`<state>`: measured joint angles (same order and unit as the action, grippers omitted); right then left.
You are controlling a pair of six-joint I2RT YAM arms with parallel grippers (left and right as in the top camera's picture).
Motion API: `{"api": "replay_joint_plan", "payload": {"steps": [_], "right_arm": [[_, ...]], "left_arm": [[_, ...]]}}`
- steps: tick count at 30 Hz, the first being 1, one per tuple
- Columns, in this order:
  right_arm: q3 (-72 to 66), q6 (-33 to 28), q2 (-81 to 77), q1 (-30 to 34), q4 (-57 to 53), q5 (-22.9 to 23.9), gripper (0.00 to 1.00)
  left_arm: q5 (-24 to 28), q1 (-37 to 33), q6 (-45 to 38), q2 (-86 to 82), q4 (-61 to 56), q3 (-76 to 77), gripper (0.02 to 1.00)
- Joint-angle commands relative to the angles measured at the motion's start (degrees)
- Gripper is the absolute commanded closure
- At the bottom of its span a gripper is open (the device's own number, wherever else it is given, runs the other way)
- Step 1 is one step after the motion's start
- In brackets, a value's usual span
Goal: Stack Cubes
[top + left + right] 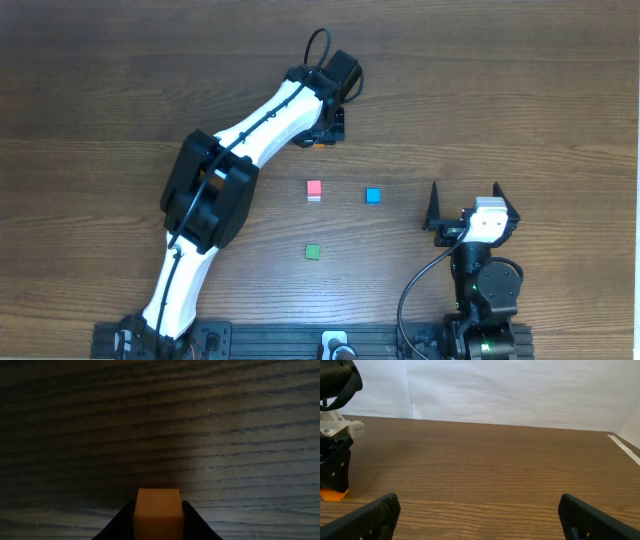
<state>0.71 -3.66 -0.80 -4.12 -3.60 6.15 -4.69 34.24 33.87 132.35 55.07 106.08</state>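
Observation:
An orange cube (158, 510) sits between the fingers of my left gripper (158, 519), which is shut on it. The left gripper (325, 135) is far up the table, past the other cubes. In the right wrist view the orange cube (334, 494) is at or just above the wood under the left gripper (334, 472). A pink cube (314, 189) on a white one, a blue cube (373, 195) and a green cube (313, 252) lie apart on the table's middle. My right gripper (467, 202) is open near its base, to the right of the blue cube, with nothing between its fingers (380, 510).
The wooden table (520, 100) has free room on the right and far side. A white tape strip (625, 447) marks the table near its far right edge. The left arm's body (215, 190) lies across the left middle.

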Motion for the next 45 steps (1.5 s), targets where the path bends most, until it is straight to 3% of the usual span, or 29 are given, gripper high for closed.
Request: {"api": "replay_joint_plan", "payload": {"steps": [1,12,16,26,45], "right_arm": [[-0.42,-0.26,0.50,-0.26,-0.04,-0.28,0.009],[-0.42,-0.26,0.50,-0.26,-0.07,-0.31,0.009],[-0.42,-0.26,0.50,-0.26,-0.04,-0.31,0.009],[-0.42,-0.26,0.50,-0.26,-0.04,-0.28,0.009],[-0.42,-0.26,0.50,-0.26,-0.04,-0.31,0.007]], "left_arm": [[0.79,-0.39,0.00,0.63,0.00,0.85,0.790],[0.74,1.01,2.86,-11.17,5.29,0.85,0.921],[-1.81,4.09,6.78,-17.16,9.79,0.50,0.941],[-6.58,12.22,17.73,-26.10,10.01,-12.17,0.956],[-4.76,10.84,20.55,-25.49,5.14,-20.26,0.972]]}}
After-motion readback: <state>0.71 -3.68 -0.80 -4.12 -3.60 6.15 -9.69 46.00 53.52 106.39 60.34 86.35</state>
